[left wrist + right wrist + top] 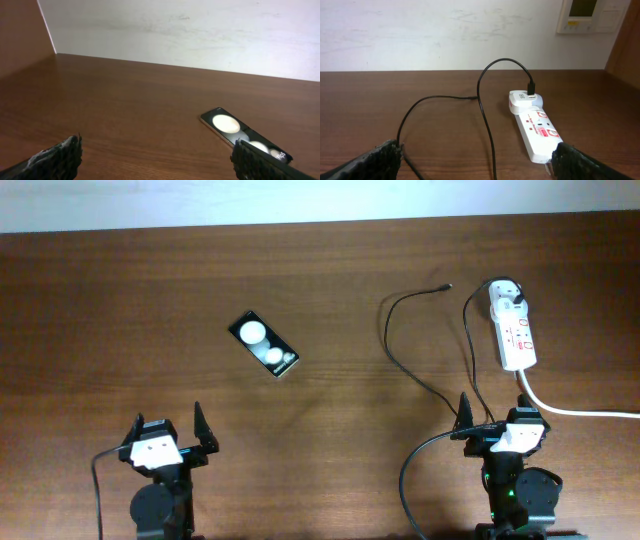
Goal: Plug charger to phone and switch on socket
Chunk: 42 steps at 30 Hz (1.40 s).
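The phone (263,344) lies flat on the table left of centre, a black slab with two white round spots; it also shows in the left wrist view (235,131) ahead and right. The socket (512,327) is a white strip with red marks at the far right, also in the right wrist view (536,125). A white adapter (503,289) sits plugged in its far end. The charger cable (400,350) loops across the table, its plug tip (444,286) lying free. My left gripper (168,430) and right gripper (497,412) are open and empty near the front edge.
The socket's thick white cord (580,411) runs off to the right past my right gripper. A white wall (190,35) borders the table's far edge, with a wall panel (587,15) at the right. The arms' own black cables hang at the front.
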{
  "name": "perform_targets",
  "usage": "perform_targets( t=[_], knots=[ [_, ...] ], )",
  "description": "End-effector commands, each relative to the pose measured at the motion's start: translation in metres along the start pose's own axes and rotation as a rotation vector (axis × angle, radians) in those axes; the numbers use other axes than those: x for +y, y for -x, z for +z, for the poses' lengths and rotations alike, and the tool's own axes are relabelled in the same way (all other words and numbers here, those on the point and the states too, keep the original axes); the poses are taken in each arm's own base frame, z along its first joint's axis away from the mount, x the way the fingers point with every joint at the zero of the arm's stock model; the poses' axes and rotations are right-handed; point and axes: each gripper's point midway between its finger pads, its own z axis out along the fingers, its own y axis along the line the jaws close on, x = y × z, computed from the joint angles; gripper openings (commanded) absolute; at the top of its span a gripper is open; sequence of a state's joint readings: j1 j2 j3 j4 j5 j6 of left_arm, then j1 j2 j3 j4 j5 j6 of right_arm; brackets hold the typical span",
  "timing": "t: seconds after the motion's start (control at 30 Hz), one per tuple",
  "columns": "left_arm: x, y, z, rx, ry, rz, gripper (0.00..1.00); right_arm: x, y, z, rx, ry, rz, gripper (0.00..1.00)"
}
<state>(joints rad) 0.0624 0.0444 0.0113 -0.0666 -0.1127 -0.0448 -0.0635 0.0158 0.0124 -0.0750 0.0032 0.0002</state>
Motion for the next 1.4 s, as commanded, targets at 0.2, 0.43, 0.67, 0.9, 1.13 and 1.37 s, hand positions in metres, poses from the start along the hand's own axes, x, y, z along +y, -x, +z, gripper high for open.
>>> perform_targets(
  t=[0.2,0.43,0.67,0.9,1.13,1.37],
  knots=[
    [-0.011,0.011,-0.002,-0.017,-0.063,0.013,0.99,0.0,-0.002,0.0,0.001,-0.002,0.003,0.99],
    [-0.016,0.016,-0.004,-0.023,-0.092,0.013,0.99,0.0,-0.002,0.0,0.001,-0.002,0.003,0.99],
    [-0.023,0.018,-0.006,-0.013,-0.134,0.014,0.99,0.0,-0.002,0.0,0.001,-0.002,0.003,0.99],
    [-0.034,0.047,-0.019,-0.027,-0.201,0.014,0.99,0.0,-0.002,0.0,0.001,-0.002,0.003,0.99],
    [-0.033,0.066,-0.034,-0.004,-0.2,0.014,0.99,0.0,-0.002,0.0,0.001,-0.002,0.003,0.99],
    [-0.033,0.071,-0.042,0.028,-0.199,0.012,0.99,0.0,-0.002,0.0,0.001,-0.002,0.003,0.99]
  ],
)
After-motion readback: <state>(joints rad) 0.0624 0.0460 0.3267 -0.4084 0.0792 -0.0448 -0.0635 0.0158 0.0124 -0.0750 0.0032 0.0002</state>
